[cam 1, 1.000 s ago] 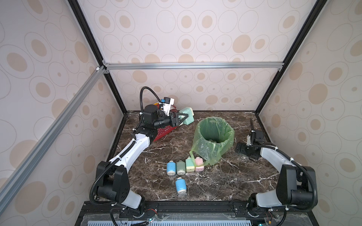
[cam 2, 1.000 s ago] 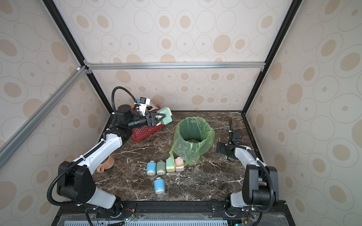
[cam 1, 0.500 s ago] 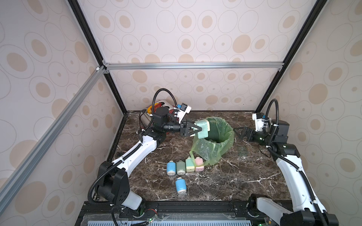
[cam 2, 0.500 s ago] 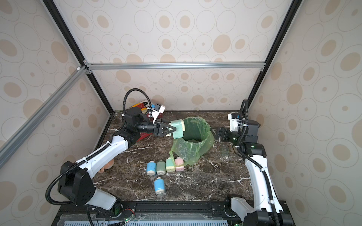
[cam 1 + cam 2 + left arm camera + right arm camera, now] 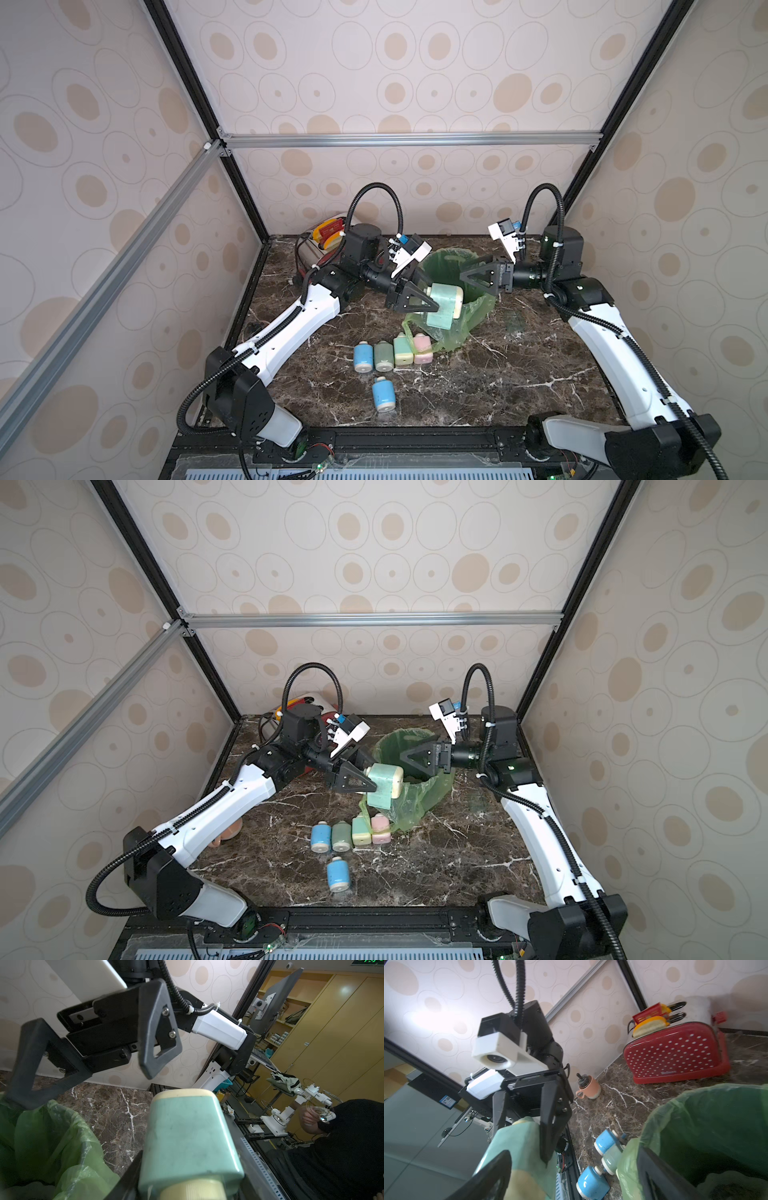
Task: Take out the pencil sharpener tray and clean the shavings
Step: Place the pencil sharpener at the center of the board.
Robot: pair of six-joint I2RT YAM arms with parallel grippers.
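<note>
Marble tabletop [image 5: 498,374] seen from above, with two white-and-black arms rising from its near edge. Closest to us, at about 6 o'clock, a blue sharpener [image 5: 383,394] lies alone. Just beyond it a row of four sharpeners [image 5: 401,351] lies side by side. Near the centre, the left arm reaches forward and inward with its wrist level. The left gripper [image 5: 434,302] is clamped on a mint-green pencil sharpener [image 5: 446,305], held in the air over the near rim of a bin lined with a green bag [image 5: 478,309]. The right arm climbs from the near right corner, then turns at the elbow toward 9 o'clock. The right gripper [image 5: 467,270] faces the sharpener across the bin, jaws spread wide and empty. At 11 o'clock we see a red toaster [image 5: 675,1053].
</note>
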